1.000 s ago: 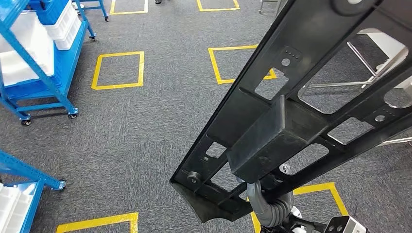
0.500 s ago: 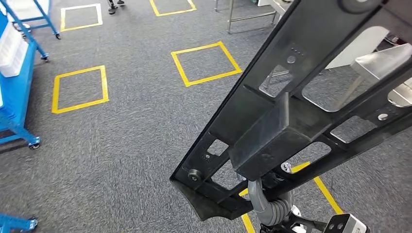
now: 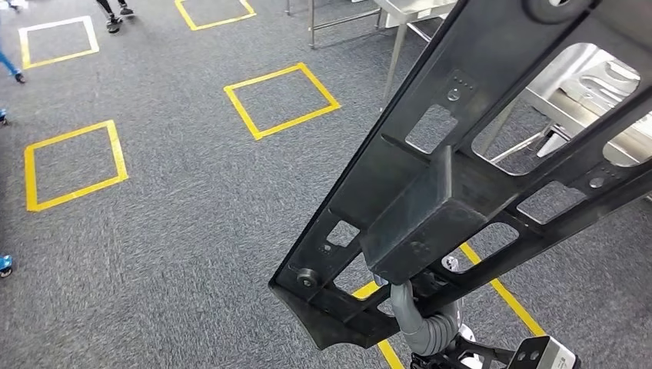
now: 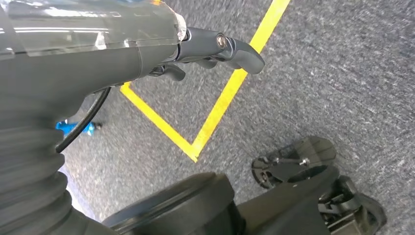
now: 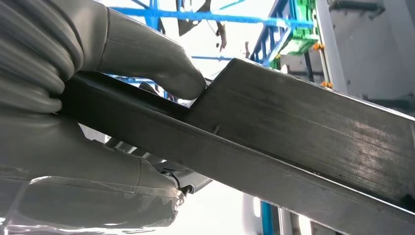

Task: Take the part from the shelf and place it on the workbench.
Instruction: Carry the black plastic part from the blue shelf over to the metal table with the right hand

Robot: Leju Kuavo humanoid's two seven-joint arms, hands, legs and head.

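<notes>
The part [image 3: 461, 161] is a long black frame with cut-out windows and a box-shaped block at its middle. It runs across the head view from bottom centre to the top right. My right hand [image 5: 44, 127] grips it from underneath, thumb pressed against the block's edge, and the ribbed grey right wrist [image 3: 421, 327] shows below the part. The metal workbench [image 3: 407, 9] stands at the top right, partly seen through the part's openings. My left hand [image 4: 215, 46] hangs over the carpet and holds nothing.
Grey carpet with yellow taped squares [image 3: 281, 100] spreads to the left and ahead. A person's feet [image 3: 115, 15] stand at the far top left. A blue caster [image 3: 4, 265] sits at the left edge. The workbench's legs [image 3: 394, 54] reach the floor.
The whole picture has shifted: the camera has turned, the blue shelves have slid out at the left and the metal workbench has come in at the top right. The part stays held as before.
</notes>
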